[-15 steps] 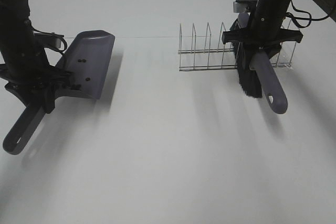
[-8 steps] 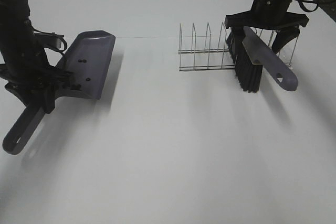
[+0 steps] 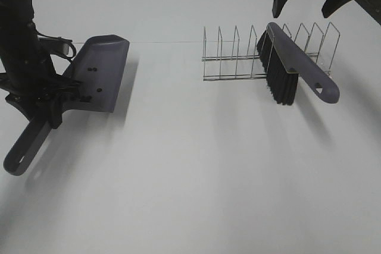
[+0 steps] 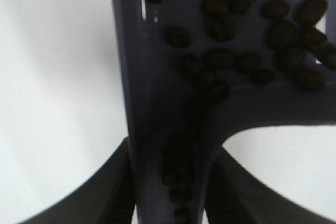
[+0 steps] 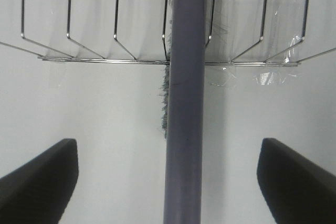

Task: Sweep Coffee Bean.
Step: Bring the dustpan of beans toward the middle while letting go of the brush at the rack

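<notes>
The grey dustpan is at the left, held off the table by its handle in my shut left gripper. Several tiny dark coffee beans lie in it. The left wrist view shows beans spread over the pan and down its handle channel, between my left gripper's fingers. The grey brush with black bristles rests tilted in the wire rack. My right gripper is open and empty, above and behind the brush. In the right wrist view its fingers stand wide apart on either side of the brush handle, without touching it.
The wire rack stands at the back right of the white table, with tape at its foot. The brush handle's end sticks out of the rack toward the front right.
My right gripper has let go of the brush, opened and drawn up and back. The brush now rests in the rack. The left arm and dustpan have not moved.
</notes>
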You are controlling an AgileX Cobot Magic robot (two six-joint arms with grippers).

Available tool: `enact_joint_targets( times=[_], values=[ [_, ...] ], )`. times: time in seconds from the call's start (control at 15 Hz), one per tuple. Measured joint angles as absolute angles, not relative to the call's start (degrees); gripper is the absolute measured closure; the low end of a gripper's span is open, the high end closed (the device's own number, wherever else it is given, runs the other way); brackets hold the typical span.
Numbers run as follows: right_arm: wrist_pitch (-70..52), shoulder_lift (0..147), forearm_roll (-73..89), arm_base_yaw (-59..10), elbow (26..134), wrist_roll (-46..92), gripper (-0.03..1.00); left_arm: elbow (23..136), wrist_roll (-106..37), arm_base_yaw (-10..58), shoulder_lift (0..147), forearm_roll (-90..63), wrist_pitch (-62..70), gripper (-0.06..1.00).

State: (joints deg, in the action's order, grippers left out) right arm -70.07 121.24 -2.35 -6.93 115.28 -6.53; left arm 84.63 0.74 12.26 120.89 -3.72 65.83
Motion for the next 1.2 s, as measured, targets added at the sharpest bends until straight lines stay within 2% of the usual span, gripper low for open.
enact_joint_targets(
  times=[0.2, 0.47, 0.6, 0.93, 1.2],
  values=[
    [-70.0, 115.9, -0.8, -6.9, 114.1, -4.9, 0.13, 84.6, 3.2, 12.3, 120.9, -3.7, 66.2, 0.61],
    [-70.0, 104.4, 0.7, -6.9, 104.0, -1.3, 0.17, 84.6, 6.8, 12.3, 120.9, -4.1, 66.2, 0.61],
    [-69.7, 98.0, 0.8, -6.9, 95.2, -0.5, 0.17, 84.6, 7.0, 12.3, 120.9, -5.3, 65.7, 0.61],
    [-58.6, 78.7, 2.7, -6.9, 70.3, -0.5, 0.17, 86.6, 7.0, 12.3, 126.0, -5.7, 65.4, 0.61],
    [-57.9, 70.5, 2.7, -6.9, 61.2, -0.5, 0.17, 88.2, 7.1, 12.3, 129.1, -5.7, 64.0, 0.61]
  ],
)
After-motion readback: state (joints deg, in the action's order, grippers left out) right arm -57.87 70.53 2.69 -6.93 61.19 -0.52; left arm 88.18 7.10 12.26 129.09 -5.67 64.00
